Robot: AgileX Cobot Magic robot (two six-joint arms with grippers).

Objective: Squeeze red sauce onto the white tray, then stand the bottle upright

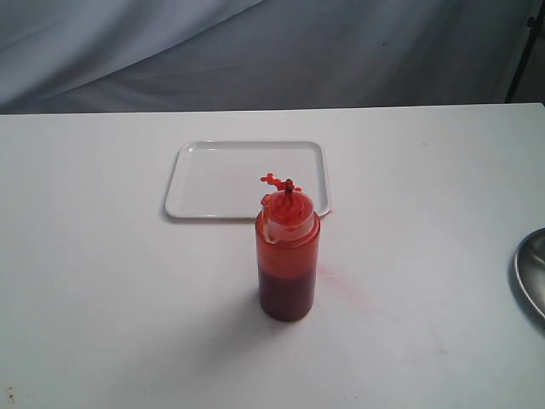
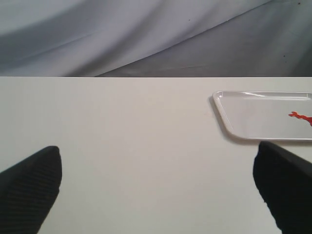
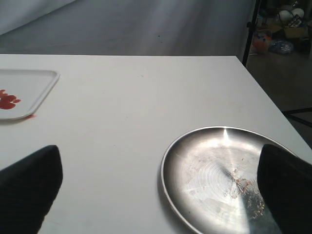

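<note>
The bottle (image 1: 288,260) stands upright near the middle of the desk (image 1: 102,298), its lower part filled with dark red, its cap hanging off the domed top. Just behind it, toward the far edge, lies the white tray (image 1: 221,179), with a small squiggle of red sauce (image 1: 274,180) on its right half. A faint pink smear (image 1: 336,277) marks the desk just right of the bottle. A grey metal dish (image 1: 532,273) sits at the right edge. The left tool (image 2: 157,165) and the right tool (image 3: 158,165) both stand wide apart and empty, well clear of the bottle.
</note>
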